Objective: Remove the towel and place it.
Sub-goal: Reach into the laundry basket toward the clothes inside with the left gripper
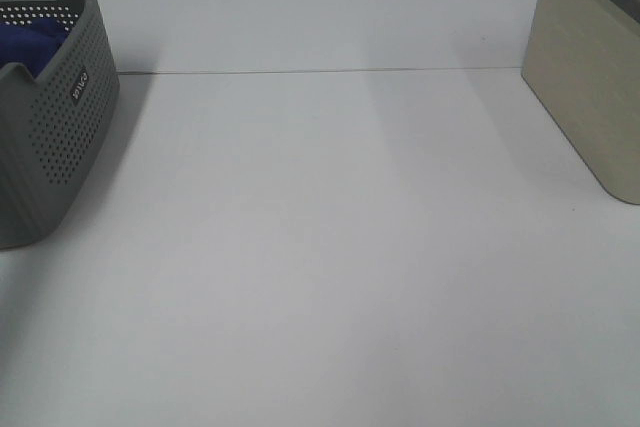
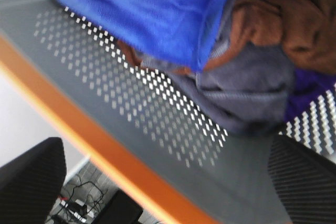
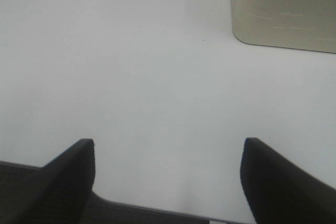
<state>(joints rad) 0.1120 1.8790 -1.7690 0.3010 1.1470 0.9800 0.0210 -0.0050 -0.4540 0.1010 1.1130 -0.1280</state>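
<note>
On the table (image 1: 330,267), the basket (image 1: 60,137) at ten o'clock holds the towel (image 1: 30,42), pressed against a brown cloth (image 2: 283,19) and a grey cloth (image 2: 247,87). Your left gripper (image 2: 168,145), jaws wide, may grab those too. The right gripper (image 3: 168,142) hangs wide, empty.

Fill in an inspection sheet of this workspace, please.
surface: white table, no spills seen.
job's things: blue towel lies in the grey basket at the table's left.
clutter: brown cloth and grey cloth in the same basket; beige bin at the right.
grippers: left gripper open by the basket's wall; right gripper open above the table; both hold nothing.
cables: cables on the floor beyond the table's edge.
surroundings: nothing seen.
</note>
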